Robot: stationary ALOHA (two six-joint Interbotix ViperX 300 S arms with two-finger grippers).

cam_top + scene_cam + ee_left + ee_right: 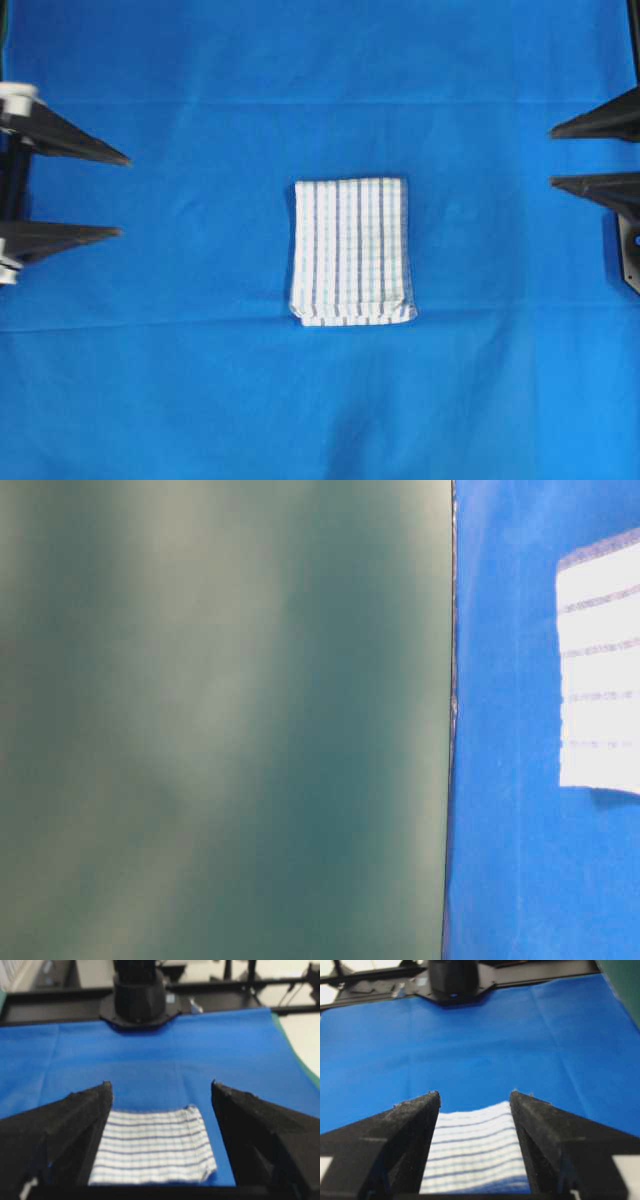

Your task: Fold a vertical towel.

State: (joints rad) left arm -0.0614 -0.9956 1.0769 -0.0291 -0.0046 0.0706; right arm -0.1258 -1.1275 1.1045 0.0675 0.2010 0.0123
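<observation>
The towel [352, 251], white with thin dark-blue and light-blue stripes, lies folded into a short rectangle at the middle of the blue cloth. It shows between the fingers in both wrist views [155, 1147] [476, 1152], and its corner shows at table level [600, 675]. My left gripper [122, 195] hangs open at the left edge, well apart from the towel. Over at the right edge my right gripper [551, 155] also stands open, clear of it. Neither holds anything.
A large plain blue cloth [320, 400] covers the whole work surface. The opposite arm's black base stands at the far end in each wrist view [137, 995] [452, 980]. A blurred green surface [220, 720] fills most of the table-level view.
</observation>
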